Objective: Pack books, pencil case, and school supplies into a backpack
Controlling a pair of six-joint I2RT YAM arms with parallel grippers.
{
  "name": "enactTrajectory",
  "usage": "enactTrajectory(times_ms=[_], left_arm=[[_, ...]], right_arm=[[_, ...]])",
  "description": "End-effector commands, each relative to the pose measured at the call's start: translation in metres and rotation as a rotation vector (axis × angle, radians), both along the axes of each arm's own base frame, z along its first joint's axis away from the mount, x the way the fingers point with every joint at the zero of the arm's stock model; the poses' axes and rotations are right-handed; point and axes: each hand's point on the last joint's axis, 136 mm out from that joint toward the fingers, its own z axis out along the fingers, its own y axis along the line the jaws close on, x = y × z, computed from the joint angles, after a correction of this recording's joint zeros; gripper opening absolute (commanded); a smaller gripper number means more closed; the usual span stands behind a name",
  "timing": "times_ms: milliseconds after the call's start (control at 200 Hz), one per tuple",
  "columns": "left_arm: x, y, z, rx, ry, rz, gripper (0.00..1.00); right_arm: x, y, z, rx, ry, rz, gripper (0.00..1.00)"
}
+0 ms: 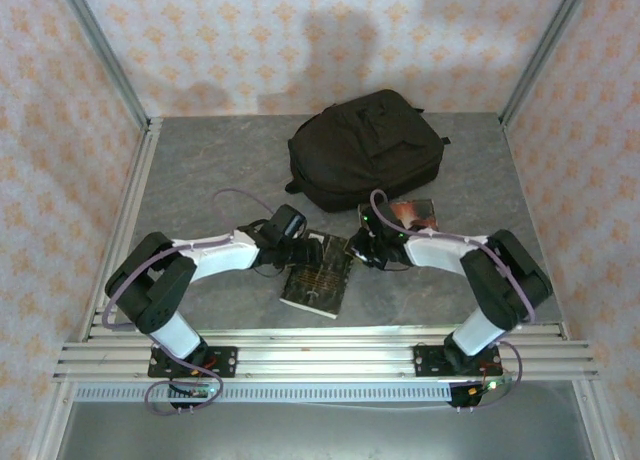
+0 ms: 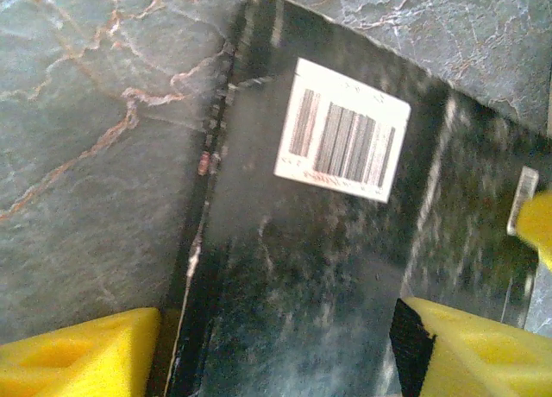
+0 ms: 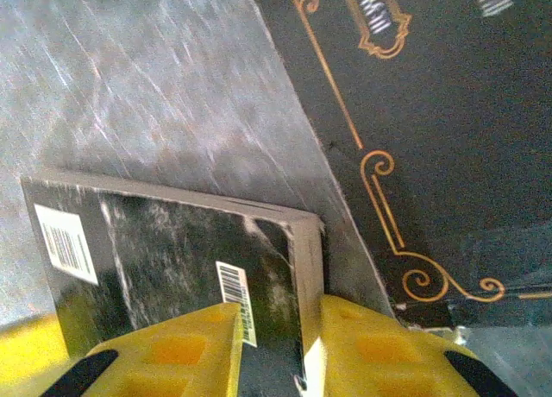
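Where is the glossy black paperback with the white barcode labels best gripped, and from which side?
Pinch the glossy black paperback across its thickness at the corner by its pale page edge, coming in from that open side. It looks thin, flat and too broad to span across its covers; the right gripper has its yellow fingers part open by that corner.

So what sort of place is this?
Likely a robot test booth, not a real room: patterned walls in metal framing, two robot arms bolted to a stone-look table, with a backpack and books as props.
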Motion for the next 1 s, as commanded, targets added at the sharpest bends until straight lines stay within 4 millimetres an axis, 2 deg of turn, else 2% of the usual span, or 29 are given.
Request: enactTrajectory(times_ms=[0, 85, 170, 290, 375, 505, 676, 801, 921, 996], left_arm=[[-0.025, -0.001, -0.009, -0.034, 0.092, -0.007, 0.72], [-0.025, 0.002, -0.007, -0.042, 0.085, 0.006, 0.72], [-0.024, 0.003, -0.004, -0.06, 0.074, 0.018, 0.72], [-0.021, 0.005, -0.005, -0.088, 0.068, 0.039, 0.72], [-0.021, 0.004, -0.01, -0.099, 0.084, 0.046, 0.72], [-0.02, 0.001, -0.018, -0.116, 0.108, 0.053, 0.71], [-0.018, -0.006, -0.017, -0.15, 0.11, 0.051, 0.7], [-0.018, -0.01, -0.013, -0.175, 0.112, 0.039, 0.7], [-0.018, -0.014, -0.007, -0.205, 0.105, 0.032, 0.7], [-0.018, -0.013, -0.005, -0.206, 0.099, 0.031, 0.7]], right_arm=[[0.029, 0.017, 0.013, 0.038, -0.085, 0.061, 0.27], [0.035, 0.017, 0.011, 0.038, -0.063, 0.103, 0.27], [0.033, 0.01, 0.013, -0.018, -0.061, 0.139, 0.33], [0.021, -0.007, 0.016, -0.078, -0.066, 0.135, 0.51], [0.008, -0.018, 0.015, -0.097, -0.067, 0.123, 0.55], [-0.013, -0.021, 0.006, -0.052, -0.032, 0.129, 0.52], [-0.031, 0.0, -0.004, 0.087, 0.016, 0.178, 0.42], [-0.037, 0.014, -0.011, 0.107, 0.035, 0.219, 0.4], [-0.036, 0.013, -0.021, 0.092, 0.046, 0.21, 0.34], [-0.035, 0.016, -0.021, 0.105, 0.041, 0.215, 0.31]])
